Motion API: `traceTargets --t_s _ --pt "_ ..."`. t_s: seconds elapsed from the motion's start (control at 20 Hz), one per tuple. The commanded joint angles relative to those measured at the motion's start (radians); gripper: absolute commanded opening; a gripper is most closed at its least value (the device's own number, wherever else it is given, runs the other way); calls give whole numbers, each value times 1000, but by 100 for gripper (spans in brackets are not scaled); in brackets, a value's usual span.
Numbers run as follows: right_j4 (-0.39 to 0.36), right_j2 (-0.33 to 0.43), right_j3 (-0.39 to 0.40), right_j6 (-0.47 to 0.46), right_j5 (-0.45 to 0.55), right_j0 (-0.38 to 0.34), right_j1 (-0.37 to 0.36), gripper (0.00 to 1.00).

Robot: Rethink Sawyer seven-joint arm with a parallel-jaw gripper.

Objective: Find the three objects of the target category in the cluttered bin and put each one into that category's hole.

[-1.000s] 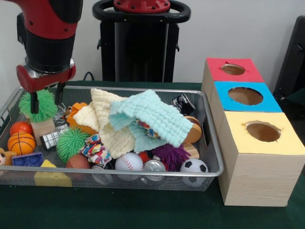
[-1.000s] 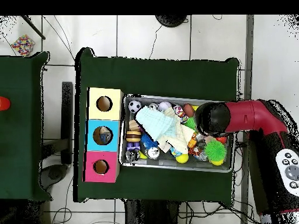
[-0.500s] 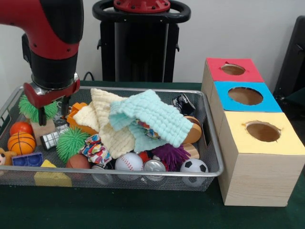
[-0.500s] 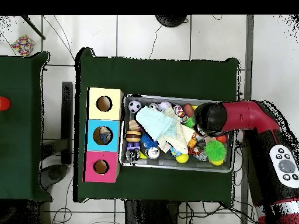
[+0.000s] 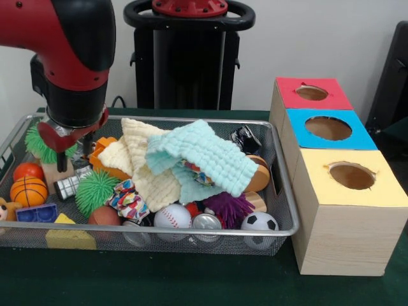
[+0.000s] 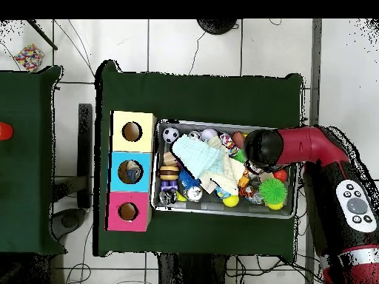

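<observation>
A wire mesh bin [image 5: 280, 191] full of toys sits on a dark green surface [image 5: 191, 280], and beside it, on the front view's right, stand three wooden boxes in a row, each with a round hole in its top: a red box [image 5: 312, 94] farthest back, a blue box [image 5: 328, 129] in the middle, and a yellow box [image 5: 350, 177] nearest the camera. A red and black arm [image 5: 73, 57] comes down over the left end of the bin in the front view. Its tool [image 5: 71, 150] hangs low inside the bin, just in front of a green spiky ball [image 5: 35, 143] and above a small wooden block [image 5: 54, 172] and a silver can [image 5: 70, 185]. One dark finger [image 5: 62, 159] shows clearly and the other is mostly hidden, so I cannot tell whether the tool is apart or together, and nothing is seen held in it. The target category is not shown, so its three objects cannot be singled out among the clutter. A cream cloth [image 5: 143, 159] and a mint cloth [image 5: 207, 156] lie draped over the middle of the bin. Along the left side sit an orange ball [image 5: 27, 171], a basketball [image 5: 29, 190], a blue brick [image 5: 37, 213] and a yellow block [image 5: 69, 237]. A second green spiky ball [image 5: 95, 190] lies just right of the can. Along the front edge lie a baseball [image 5: 172, 217], a soda can [image 5: 207, 223], a purple spiky ball [image 5: 229, 207] and a soccer ball [image 5: 259, 223]. In the overhead view the arm's round end covers the bin's right part.
</observation>
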Motion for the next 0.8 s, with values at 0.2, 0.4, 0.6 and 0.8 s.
traceTargets --t_s 0.2,0.4,0.6,0.8 --pt "-101 -15 -52 -333 123 46 14 100" --pt "-102 -27 -47 -315 108 41 34 100" --pt "-85 -23 -41 -295 99 32 45 100" --pt "-106 -36 -52 -315 129 48 41 100"
